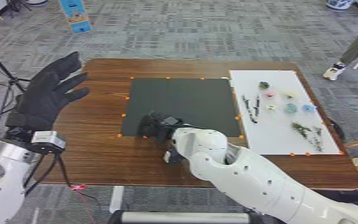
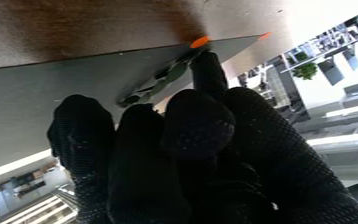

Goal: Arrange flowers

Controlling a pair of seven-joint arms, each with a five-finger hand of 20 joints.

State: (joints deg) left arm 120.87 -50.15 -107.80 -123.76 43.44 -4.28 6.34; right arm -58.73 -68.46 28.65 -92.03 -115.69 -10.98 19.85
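Left robot hand (image 1: 47,96): held up by the left edge of the tabletop (image 1: 95,165), fingers pretty straight and kinda spread, nothing gripped.
Right robot hand (image 1: 156,126): parked over the near-left part of the black board (image 1: 180,97); fingers nearly together; whether it's clamped on the leaves honestly can't be told.
Leaves (image 2: 168,76): a green bit, spotted in the wrist view right by the glove, seen against the black board and close to an orange mark (image 2: 199,42); whether it's being held or just lying there can't be made out.
White board (image 1: 246,80): set to the right of the black one, with the rest of the bits laid out on it.
Twigs (image 1: 255,109): dark ones, laid lengthwise along its left part.
Blooms: a dark green one (image 1: 263,85) at the far end, a pink one (image 1: 270,94) just nearer, two pale ones (image 1: 288,94) around there, plus two blue ones (image 1: 291,108) placed side by side.
Sprigs (image 1: 302,130): green, grouped nearer the robot than the blooms.
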